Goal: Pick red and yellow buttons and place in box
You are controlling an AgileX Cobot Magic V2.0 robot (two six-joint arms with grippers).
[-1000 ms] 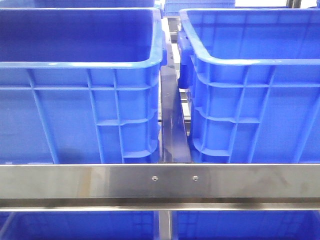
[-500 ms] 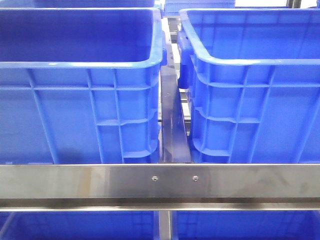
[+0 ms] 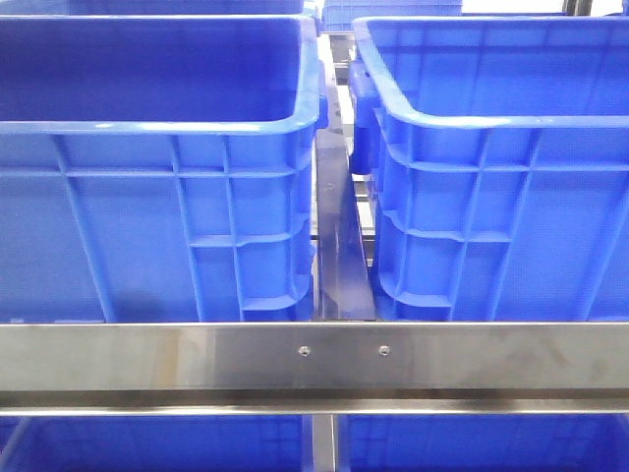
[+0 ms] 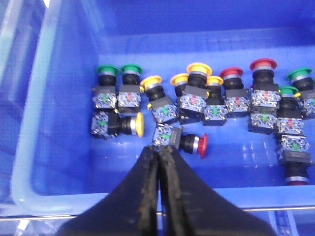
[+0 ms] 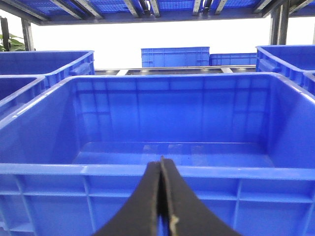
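Buttons (image 4: 197, 98) unmoved since before

Blue bin (image 4: 59, 147) holds push buttons with red, yellow and green caps. Left gripper (image 4: 158, 156) hangs above the bin, fingers pressed together, nothing between them. Just beyond its tips, red button (image 4: 181, 141) lies on its side. Near that, yellow button (image 4: 118, 124), also on its side.

Two crates (image 3: 157, 187) (image 3: 491, 197) side by side behind a metal rail (image 3: 314, 359), a divider (image 3: 339, 246) between them.
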